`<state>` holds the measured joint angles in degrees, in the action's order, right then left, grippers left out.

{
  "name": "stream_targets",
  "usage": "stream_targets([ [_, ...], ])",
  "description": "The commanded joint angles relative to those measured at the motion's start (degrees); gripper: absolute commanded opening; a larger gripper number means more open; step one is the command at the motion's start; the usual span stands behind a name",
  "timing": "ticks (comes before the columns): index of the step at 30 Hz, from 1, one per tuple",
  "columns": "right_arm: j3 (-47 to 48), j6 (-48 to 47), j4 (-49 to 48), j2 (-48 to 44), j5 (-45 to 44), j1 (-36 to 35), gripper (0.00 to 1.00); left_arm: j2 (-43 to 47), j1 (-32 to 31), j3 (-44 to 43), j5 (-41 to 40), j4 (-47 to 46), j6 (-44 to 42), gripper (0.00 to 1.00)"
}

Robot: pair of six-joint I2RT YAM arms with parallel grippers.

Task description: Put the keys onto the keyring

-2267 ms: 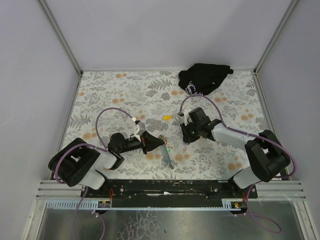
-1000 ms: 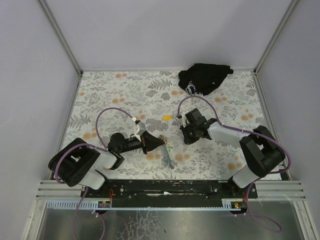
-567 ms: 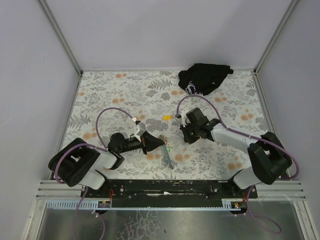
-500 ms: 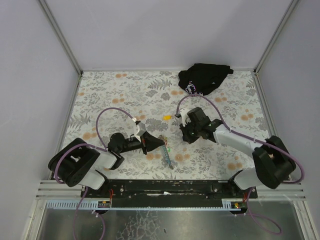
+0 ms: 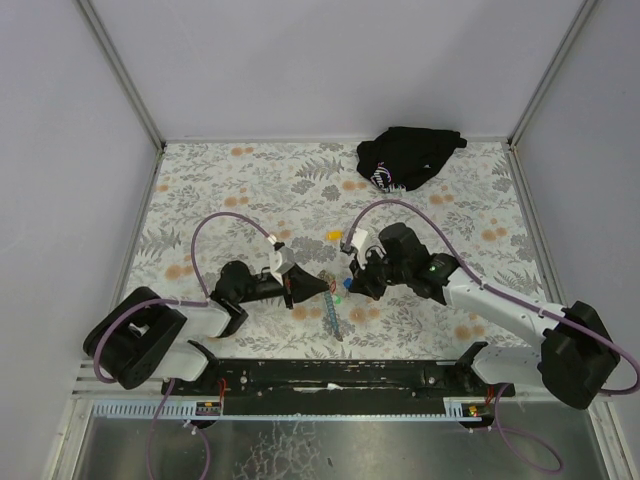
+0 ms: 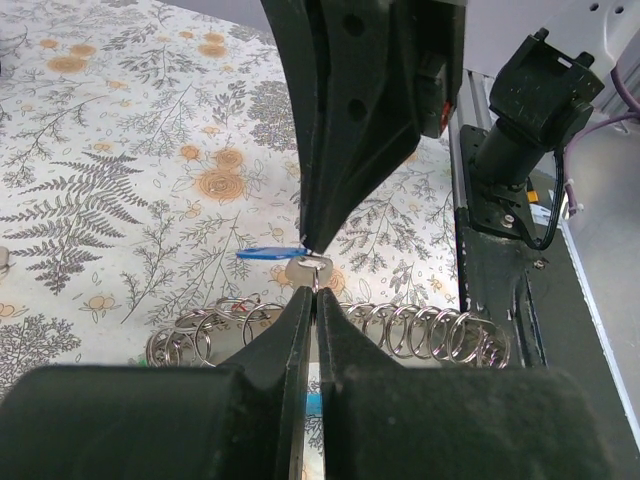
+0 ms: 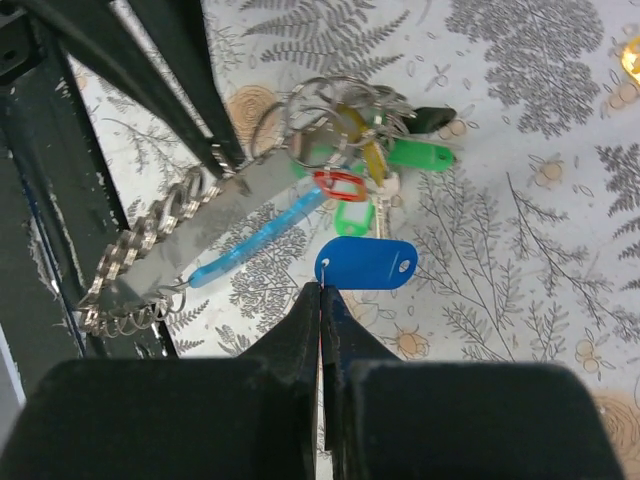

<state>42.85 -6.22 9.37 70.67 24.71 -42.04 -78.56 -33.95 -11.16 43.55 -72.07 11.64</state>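
Observation:
My right gripper [image 7: 321,286] is shut on the thin wire loop of the bright blue tag [image 7: 367,263] of the keys and holds it well above the table. A silvery key [image 6: 308,268] shows beside that tag in the left wrist view. My left gripper [image 6: 315,292] is shut on a thin metal ring of the keyring [image 7: 322,128], whose rings bunch at the end of the grey and light-blue strap [image 7: 215,232] with green [image 7: 420,153] and red [image 7: 340,185] tags. In the top view the left gripper [image 5: 318,288] and the right gripper [image 5: 350,287] almost meet tip to tip.
A black cloth bundle [image 5: 405,155] lies at the back right of the flowered table. A small yellow piece [image 5: 334,235] lies just behind the grippers. The strap with its row of rings [image 5: 332,316] runs toward the black front rail [image 5: 330,375].
My right gripper has moved left and nearer, bringing the blue tag up to my left gripper's tips. The left arm has barely moved.

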Motion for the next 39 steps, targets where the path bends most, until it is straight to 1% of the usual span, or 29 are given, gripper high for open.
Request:
stream_targets([
  [1,1.1,-3.7,-2.5,-1.9,-1.7,-2.9,0.0,2.3,0.1,-2.6,2.5,1.9,-3.7,0.0],
  [4,3.8,-7.9,2.3,-0.2,-10.9,-5.1,0.0,2.5,0.1,-2.8,2.9,2.6,-4.0,0.0],
  [6,6.1,-7.7,5.6,1.7,-16.6,-6.1,0.0,2.2,0.1,-2.7,2.8,2.6,-4.1,0.0],
  [8,8.0,-7.6,7.3,3.1,-20.1,-7.0,0.0,1.9,0.1,-2.8,2.7,2.6,-4.2,0.0],
  [10,8.7,-5.8,7.1,3.9,-28.3,-8.0,0.0,1.6,0.2,-3.0,2.7,2.6,-4.2,0.0],
  [11,9.6,-5.6,8.3,4.3,-29.2,-8.0,0.0,1.5,0.1,-2.9,2.7,2.4,-4.1,0.0],
  [12,10.6,-6.3,9.8,5.0,-28.3,-8.0,0.0,1.3,0.1,-2.9,2.5,2.3,-4.1,0.0],
  [13,11.4,-5.3,10.1,5.6,-31.6,-8.2,0.0,1.2,0.1,-2.8,2.3,2.1,-4.0,0.0],
  [14,12.5,-3.0,10.9,6.4,-38.1,-8.5,0.0,1.2,0.1,-2.8,1.9,2.1,-3.9,0.0],
  [15,13.8,-2.0,12.9,7.3,-41.0,-8.5,0.0,1.2,0.1,-2.7,1.7,2.1,-3.9,0.0],
  [17,15.6,-4.8,15.6,8.4,-34.1,-8.6,0.0,1.1,0.1,-2.6,1.4,1.7,-3.7,0.0],
  [19,16.9,-2.5,16.5,8.9,-34.4,-8.7,0.0,1.0,0.1,-2.6,1.2,1.4,-3.6,0.0],
  [20,16.7,-3.5,16.9,8.8,-31.8,-8.6,0.0,0.9,0.1,-2.6,1.1,1.4,-3.6,0.0],
  [22,15.2,-3.5,14.7,7.5,-31.9,-8.7,0.0,1.1,0.1,-2.4,1.0,1.1,-3.4,0.0],
  [23,14.7,-4.4,14.6,6.7,-29.9,-8.7,0.0,1.2,0.1,-2.3,1.1,1.1,-3.4,0.0],
  [24,14.0,-6.6,14.2,5.6,-26.1,-8.6,0.0,1.3,0.1,-2.3,1.2,0.9,-3.4,0.0],
  [26,10.8,-8.0,10.0,2.4,-18.3,-8.7,0.0,1.2,0.2,-2.3,1.7,0.6,-3.1,0.0],
  [29,7.0,-10.2,5.4,-1.2,-14.8,-8.6,0.0,1.1,0.1,-2.4,2.5,0.4,-2.9,0.0],
  [33,6.0,-12.4,4.9,-2.2,-10.8,-8.7,0.0,1.4,0.1,-2.4,3.4,0.1,-2.6,0.0],
  [39,4.3,-13.9,3.1,-2.1,-7.9,-8.7,0.0,0.5,0.1,-2.3,5.0,-3.1,-0.6,0.0],
])
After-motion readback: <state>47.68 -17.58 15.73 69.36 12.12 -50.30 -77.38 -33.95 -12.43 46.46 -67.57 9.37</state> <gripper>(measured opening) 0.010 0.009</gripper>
